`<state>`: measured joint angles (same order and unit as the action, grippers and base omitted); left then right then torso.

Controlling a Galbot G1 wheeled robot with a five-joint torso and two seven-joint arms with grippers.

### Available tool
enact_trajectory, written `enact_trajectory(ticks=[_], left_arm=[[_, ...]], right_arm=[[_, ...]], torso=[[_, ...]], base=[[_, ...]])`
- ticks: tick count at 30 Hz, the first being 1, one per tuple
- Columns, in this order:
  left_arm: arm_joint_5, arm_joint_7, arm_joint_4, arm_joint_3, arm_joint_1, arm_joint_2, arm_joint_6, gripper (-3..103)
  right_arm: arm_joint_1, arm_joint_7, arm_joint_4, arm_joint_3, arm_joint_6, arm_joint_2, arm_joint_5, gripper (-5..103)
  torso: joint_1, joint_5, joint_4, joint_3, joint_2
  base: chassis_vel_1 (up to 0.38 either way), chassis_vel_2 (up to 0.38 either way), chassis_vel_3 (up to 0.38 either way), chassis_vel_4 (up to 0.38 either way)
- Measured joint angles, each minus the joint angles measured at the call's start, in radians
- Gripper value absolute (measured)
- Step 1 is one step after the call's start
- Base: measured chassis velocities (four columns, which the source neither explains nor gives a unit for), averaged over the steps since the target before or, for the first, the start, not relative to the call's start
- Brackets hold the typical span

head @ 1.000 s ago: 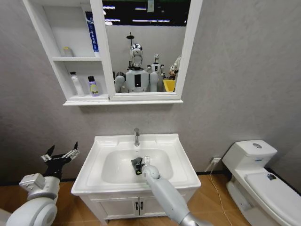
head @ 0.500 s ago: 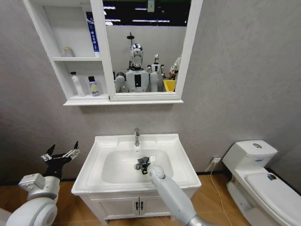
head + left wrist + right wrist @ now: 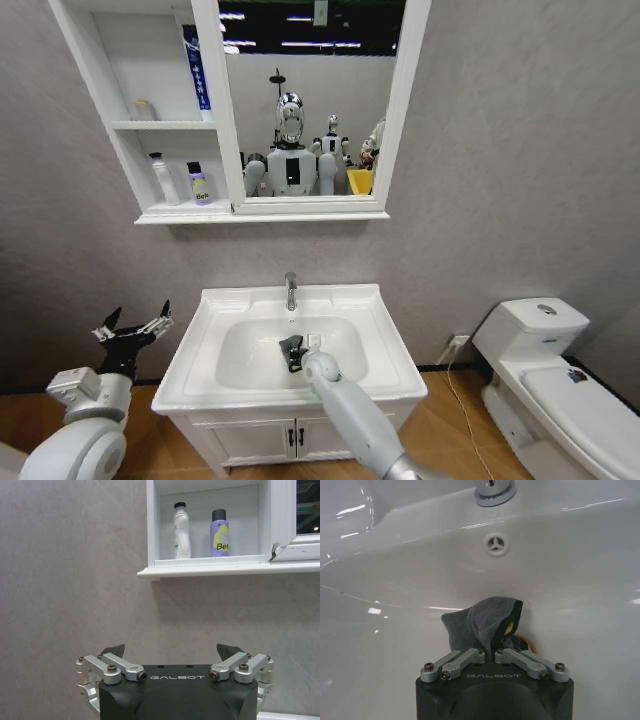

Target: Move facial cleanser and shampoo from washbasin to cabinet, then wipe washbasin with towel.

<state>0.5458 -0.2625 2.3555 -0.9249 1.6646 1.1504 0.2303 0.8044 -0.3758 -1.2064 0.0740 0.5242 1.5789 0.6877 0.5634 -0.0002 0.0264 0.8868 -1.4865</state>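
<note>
Towel (image 3: pixel 482 622) lower part hidden behind right claw (image 3: pixel 490 655); top-shelf item (image 3: pixel 144 110) too small.

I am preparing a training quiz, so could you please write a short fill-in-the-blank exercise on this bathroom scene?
1. The right claw is shut on the ____.
2. The towel is held inside the ____.
3. The left claw, beside the washbasin, is ____.
4. Two bottles stand on the cabinet's ____ shelf.

Missing words: towel; washbasin; open; bottom
</note>
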Motion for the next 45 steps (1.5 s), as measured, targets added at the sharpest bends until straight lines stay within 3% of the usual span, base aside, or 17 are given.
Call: enact_trajectory(ticks=[11,28,45], left_arm=[[0.001,0.0,0.0,-0.009,0.008,-0.003,0.0,100],[-0.015,0.0,0.0,0.029,-0.006,0.002,-0.003,100],[-0.015,0.0,-0.002,0.015,-0.003,0.0,-0.004,100]], right_arm=[[-0.005,0.018,0.028,0.005,-0.019,0.031,-0.016,3],[0.038,-0.013,-0.064,-0.068,0.005,-0.118,0.0,3],[0.012,0.012,0.022,-0.031,-0.023,0.019,-0.044,3]], torso=[[0.0,0.0001,0.0,0.0,0.0],[0.0,0.0003,0.0002,0.0,0.0],[0.0,0.0,-0.0001,0.0,0.0]], base=[[0.0,0.0,0.0,0.0],[0.0,0.0,0.0,0.0],[0.0,0.0,0.0,0.0]])
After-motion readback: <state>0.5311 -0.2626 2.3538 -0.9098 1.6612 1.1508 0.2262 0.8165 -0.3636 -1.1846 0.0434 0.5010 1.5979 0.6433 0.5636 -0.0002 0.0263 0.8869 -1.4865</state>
